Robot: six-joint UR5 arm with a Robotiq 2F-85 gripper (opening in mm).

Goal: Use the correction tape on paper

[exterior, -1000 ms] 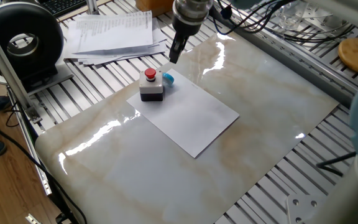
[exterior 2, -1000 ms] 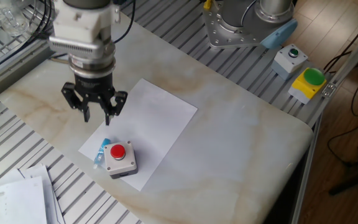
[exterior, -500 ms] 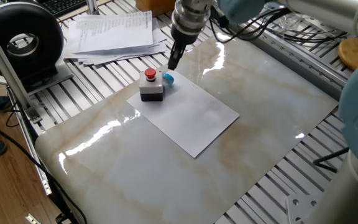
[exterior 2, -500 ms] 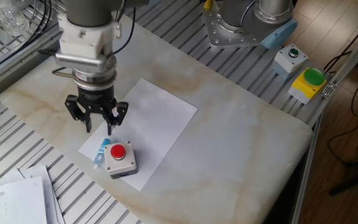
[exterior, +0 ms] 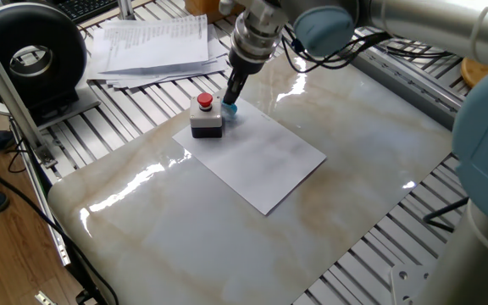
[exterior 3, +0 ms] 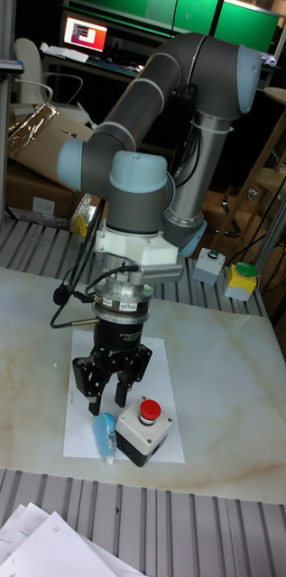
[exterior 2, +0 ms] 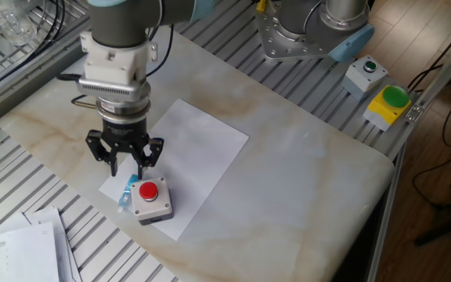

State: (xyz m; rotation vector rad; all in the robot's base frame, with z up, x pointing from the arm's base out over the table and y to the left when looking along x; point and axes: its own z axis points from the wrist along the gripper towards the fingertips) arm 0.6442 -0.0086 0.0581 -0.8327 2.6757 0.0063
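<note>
The light-blue correction tape (exterior 2: 124, 193) lies on the near corner of the white paper (exterior 2: 198, 145), touching the grey box with a red button (exterior 2: 151, 200). In the tall fixed view the correction tape (exterior 3: 104, 438) lies left of the box (exterior 3: 143, 425) on the paper (exterior 3: 80, 427). My gripper (exterior 2: 126, 168) hangs at a slant just above the tape. It is open, one finger on either side, with nothing between them. In one fixed view the gripper (exterior: 230, 100) covers most of the tape (exterior: 230, 110).
The paper (exterior: 265, 161) rests on a marble slab (exterior: 371, 127). A stack of printed pages (exterior: 155, 42) and a black round device (exterior: 30, 52) sit behind. A grey box with a green button (exterior 2: 365, 74) and a yellow one (exterior 2: 391, 103) stand at the slab's far corner.
The gripper has come down and shifted a little toward the correction tape, staying open. The tape, the button box and the paper have not moved.
</note>
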